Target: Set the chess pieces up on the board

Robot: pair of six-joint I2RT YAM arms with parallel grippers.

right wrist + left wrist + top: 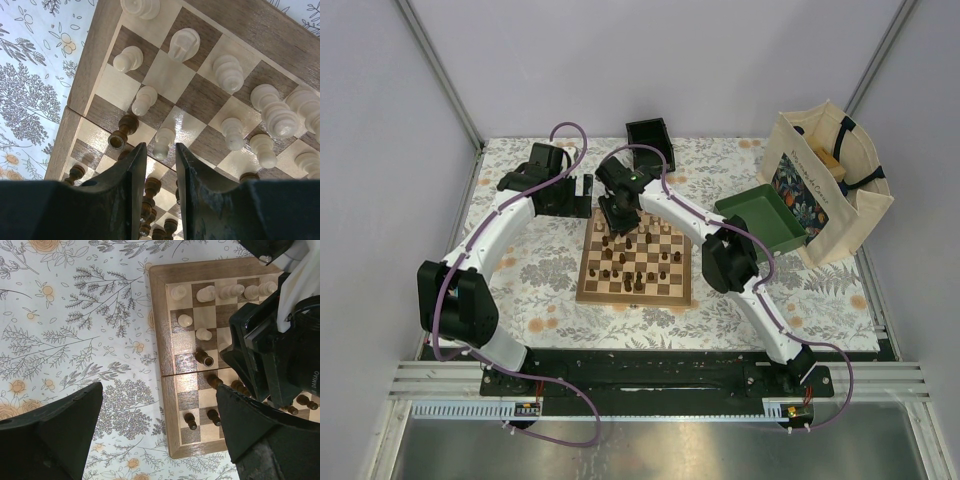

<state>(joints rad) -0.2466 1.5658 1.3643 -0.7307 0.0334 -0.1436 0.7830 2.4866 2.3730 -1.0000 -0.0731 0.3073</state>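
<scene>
The board (pixel 582 290) lies mid-table with pale and dark chess pieces (pixel 638 262) scattered over it. My right gripper (pixel 617 215) hangs over the board's far left part. In the right wrist view its gripper (pixel 160 146) is open a narrow gap, with a pale pawn (pixel 163 139) standing at the tips, untouched, and a dark piece (pixel 122 132) just left. Pale pieces (pixel 227 72) stand beyond. My left gripper (pixel 575 195) is open wide and empty (pixel 160 435) above the board's left edge (pixel 160 330). Dark pawns (pixel 190 420) stand near that corner.
A green tray (pixel 765 220) sits right of the board, a small black box (pixel 650 140) at the back, and a tote bag (pixel 825 185) at far right. The right arm (pixel 280 340) crosses over the board in the left wrist view. A floral cloth (pixel 75 340) covers the table.
</scene>
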